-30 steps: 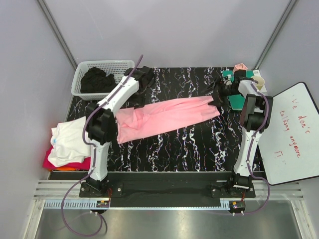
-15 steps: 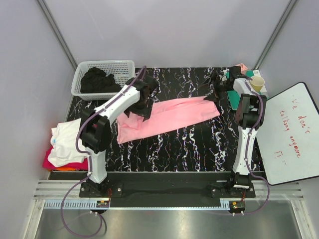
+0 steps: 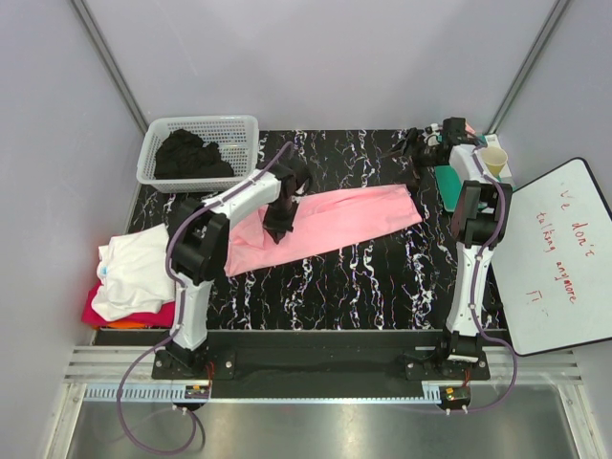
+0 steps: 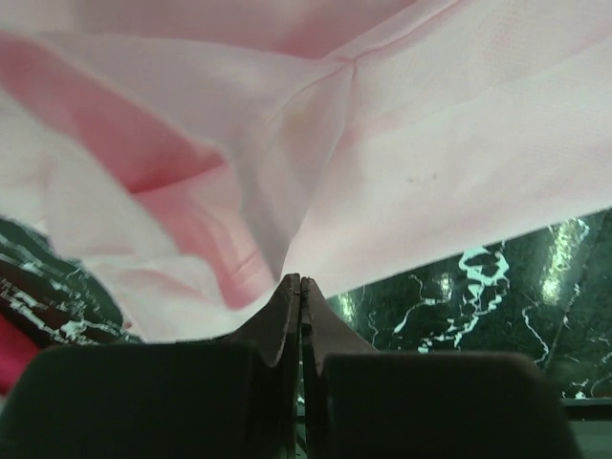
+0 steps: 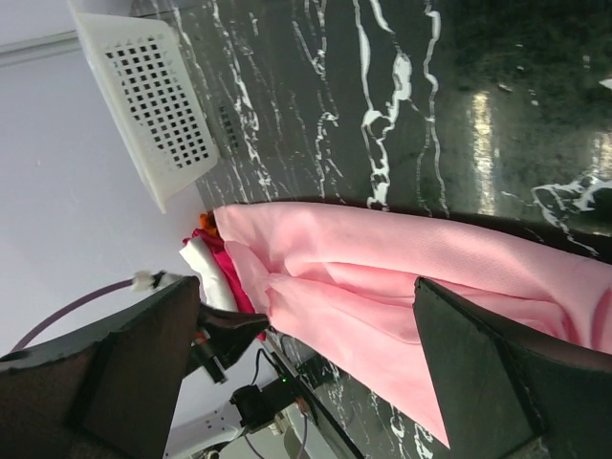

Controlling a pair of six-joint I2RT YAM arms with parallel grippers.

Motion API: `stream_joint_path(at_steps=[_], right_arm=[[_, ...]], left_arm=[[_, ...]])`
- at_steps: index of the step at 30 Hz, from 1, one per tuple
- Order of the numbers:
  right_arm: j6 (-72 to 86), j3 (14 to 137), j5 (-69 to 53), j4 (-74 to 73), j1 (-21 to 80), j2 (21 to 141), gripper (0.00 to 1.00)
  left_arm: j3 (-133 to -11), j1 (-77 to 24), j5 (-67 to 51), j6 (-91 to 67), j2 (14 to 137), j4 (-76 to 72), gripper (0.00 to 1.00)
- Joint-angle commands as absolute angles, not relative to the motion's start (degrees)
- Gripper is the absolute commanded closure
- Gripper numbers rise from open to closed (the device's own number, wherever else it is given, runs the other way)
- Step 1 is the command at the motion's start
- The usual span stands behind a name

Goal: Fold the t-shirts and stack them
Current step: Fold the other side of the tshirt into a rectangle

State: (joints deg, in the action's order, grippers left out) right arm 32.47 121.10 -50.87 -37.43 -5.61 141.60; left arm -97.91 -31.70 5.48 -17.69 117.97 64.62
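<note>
The black marble table (image 3: pixel 363 268) is carrying the pink t-shirt (image 3: pixel 335 218), which is lying stretched in a long band across the middle, running from lower left up toward the far right. At the table's right edge a whiteboard (image 3: pixel 559 258) with red writing is resting. At the far left corner a white basket (image 3: pixel 196 134) is holding dark clothes (image 3: pixel 186 155), and on the near left a stack of folded shirts (image 3: pixel 134 273) is sitting, white on top with pink and orange showing beneath.

The left gripper (image 3: pixel 278 228) is reaching over the left part of the pink t-shirt. In the left wrist view its fingers (image 4: pixel 287 316) are pressing flat against each other with no gap between them, and their tips are meeting the lower edge of a bunched fold of pink cloth (image 4: pixel 287 191), which is rising in creases just beyond them; they are pinching that fold.

The right gripper (image 3: pixel 413 161) is hovering at the far right end of the shirt, near the back of the table. In the right wrist view its two fingers (image 5: pixel 124 382) are standing spread wide, one at each side of the frame, with nothing gripped between them; the pink cloth (image 5: pixel 402 277) is lying apart from them below.

Beside the right arm a green item (image 3: pixel 449 188) and a paper cup (image 3: pixel 493 159) are sitting at the table's far right.
</note>
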Motion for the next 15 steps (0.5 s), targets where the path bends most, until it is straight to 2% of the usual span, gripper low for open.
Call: stream_joint_path(at_steps=[1, 5, 15], right_arm=[[33.31, 124.45, -55.02, -36.91, -5.19, 136.23, 0.0], [33.4, 124.54, -54.76, -36.91, -5.19, 135.62, 0.0], [34.19, 124.72, -55.2, -36.83, -5.19, 136.5, 0.0]], left_arm=[[-100.98, -31.55, 0.36, -14.85, 120.93, 62.93, 1.0], [-100.99, -31.47, 0.53, -15.03, 122.25, 62.93, 1.0], [-104.05, -26.37, 13.88, -16.96, 123.83, 63.28, 1.0]])
